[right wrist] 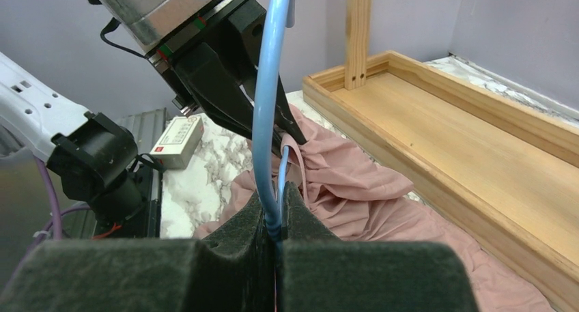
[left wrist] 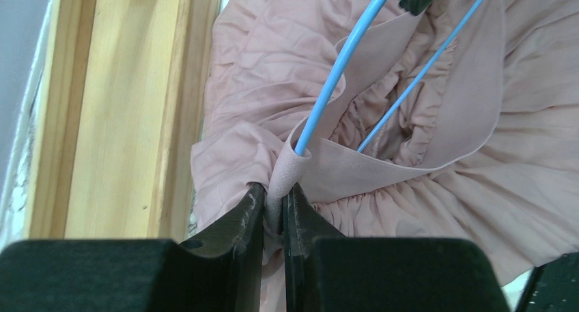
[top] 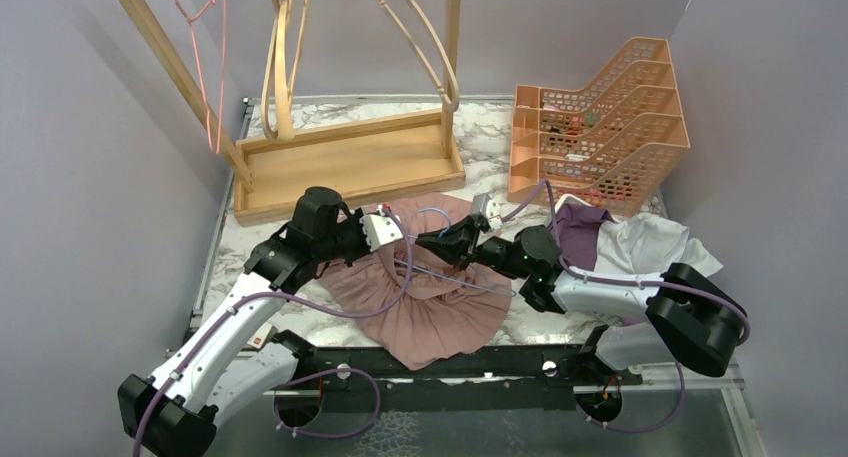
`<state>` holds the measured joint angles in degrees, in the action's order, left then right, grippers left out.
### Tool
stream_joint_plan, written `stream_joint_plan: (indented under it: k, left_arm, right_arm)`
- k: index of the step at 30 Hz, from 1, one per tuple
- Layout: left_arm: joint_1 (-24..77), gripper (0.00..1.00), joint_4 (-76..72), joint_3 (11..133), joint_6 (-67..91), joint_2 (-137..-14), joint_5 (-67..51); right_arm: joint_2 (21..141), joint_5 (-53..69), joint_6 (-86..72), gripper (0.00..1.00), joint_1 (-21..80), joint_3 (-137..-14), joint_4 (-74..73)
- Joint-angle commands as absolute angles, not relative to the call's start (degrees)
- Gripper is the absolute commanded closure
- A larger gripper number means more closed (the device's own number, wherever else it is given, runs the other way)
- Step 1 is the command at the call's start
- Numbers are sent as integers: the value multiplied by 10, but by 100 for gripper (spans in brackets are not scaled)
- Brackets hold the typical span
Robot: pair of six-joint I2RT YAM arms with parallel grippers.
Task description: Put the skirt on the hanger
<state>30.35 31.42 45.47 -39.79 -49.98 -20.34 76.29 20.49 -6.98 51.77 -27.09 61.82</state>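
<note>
A dusty-pink skirt [top: 430, 297] lies crumpled on the marble table in front of the wooden rack. My left gripper [left wrist: 274, 206] is shut on the skirt's elastic waistband [left wrist: 382, 168] at its left fold. A thin blue wire hanger [left wrist: 341, 66] passes inside the waistband, one end poking into the fold by my left fingers. My right gripper [right wrist: 275, 209] is shut on the blue hanger [right wrist: 266, 107] near its hook end, facing the left gripper [right wrist: 225, 59]. In the top view the two grippers [top: 395, 229] [top: 445, 242] meet over the skirt's upper part.
A wooden hanger rack [top: 350, 162] with several wooden and wire hangers stands behind the skirt. An orange stacked basket [top: 600, 117] stands at the back right. White and purple clothes [top: 630, 242] lie at the right. A small white box [right wrist: 176, 140] sits on the table by the left arm.
</note>
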Motion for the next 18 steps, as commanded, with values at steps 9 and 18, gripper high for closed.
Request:
stream_joint_plan:
  k: [9,18]
  left_arm:
    - [316,84,241,489,-345,-500,-454]
    - [316,81,236,488,-348,-532,-480]
  right_arm:
    - [831,257,-107,99,522,-289,748]
    - [860,281,-115,99,521,-300,769]
